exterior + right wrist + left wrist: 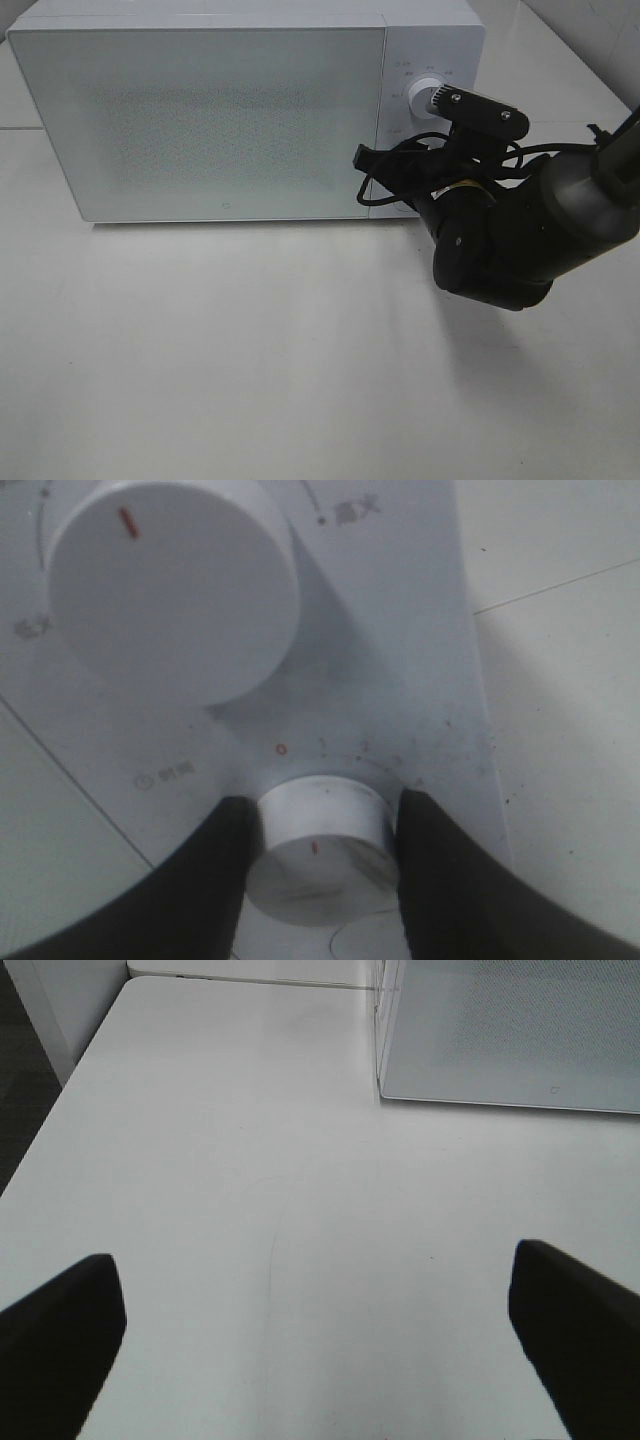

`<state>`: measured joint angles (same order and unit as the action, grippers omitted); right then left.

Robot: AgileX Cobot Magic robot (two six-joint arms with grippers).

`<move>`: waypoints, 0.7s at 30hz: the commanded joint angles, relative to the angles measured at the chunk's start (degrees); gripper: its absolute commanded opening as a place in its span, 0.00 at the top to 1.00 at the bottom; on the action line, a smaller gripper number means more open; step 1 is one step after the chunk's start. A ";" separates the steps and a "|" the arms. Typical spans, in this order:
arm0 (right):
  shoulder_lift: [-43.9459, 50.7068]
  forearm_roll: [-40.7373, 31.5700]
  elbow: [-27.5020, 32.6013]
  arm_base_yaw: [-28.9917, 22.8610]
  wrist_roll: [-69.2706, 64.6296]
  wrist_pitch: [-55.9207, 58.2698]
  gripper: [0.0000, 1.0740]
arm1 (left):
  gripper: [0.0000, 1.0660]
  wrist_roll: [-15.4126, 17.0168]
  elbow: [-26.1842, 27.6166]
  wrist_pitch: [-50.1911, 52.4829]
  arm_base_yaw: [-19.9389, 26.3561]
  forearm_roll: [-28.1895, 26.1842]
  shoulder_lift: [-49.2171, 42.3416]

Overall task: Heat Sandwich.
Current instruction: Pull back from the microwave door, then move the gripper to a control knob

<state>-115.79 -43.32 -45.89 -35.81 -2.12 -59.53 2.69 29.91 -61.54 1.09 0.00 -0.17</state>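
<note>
I can't see the sandwich; my guess is it sits inside the microwave (425, 40), behind the shut door (200, 110). My right pincer (325, 845) is clamped on the lower knob (318, 865) of the microwave's panel, a finger on either side. It looks like smooth, hard plastic that may slip when turned. My left pincer (320, 1335) hangs wide open over the counter (300, 1160) before the microwave. I'd expect the sandwich to be light, soft and crushable, so I'd hold it gently by the crust edges.
</note>
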 commanded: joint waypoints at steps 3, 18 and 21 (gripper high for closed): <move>0.17 -0.17 -0.46 0.23 -13.92 -0.69 0.83 | 0.06 0.00 -0.23 0.46 0.17 -0.40 -1.15; 0.17 4.41 -0.46 0.23 -54.09 -8.31 0.83 | 0.06 0.00 -0.23 0.46 0.17 -0.40 -1.15; 0.17 4.41 -0.46 0.23 -60.16 -10.14 0.83 | 0.06 0.00 -0.23 0.46 0.17 -0.40 -1.15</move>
<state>-116.71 -42.11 -45.09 -35.81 -57.30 -63.14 2.69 29.91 -61.54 1.09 0.00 -0.17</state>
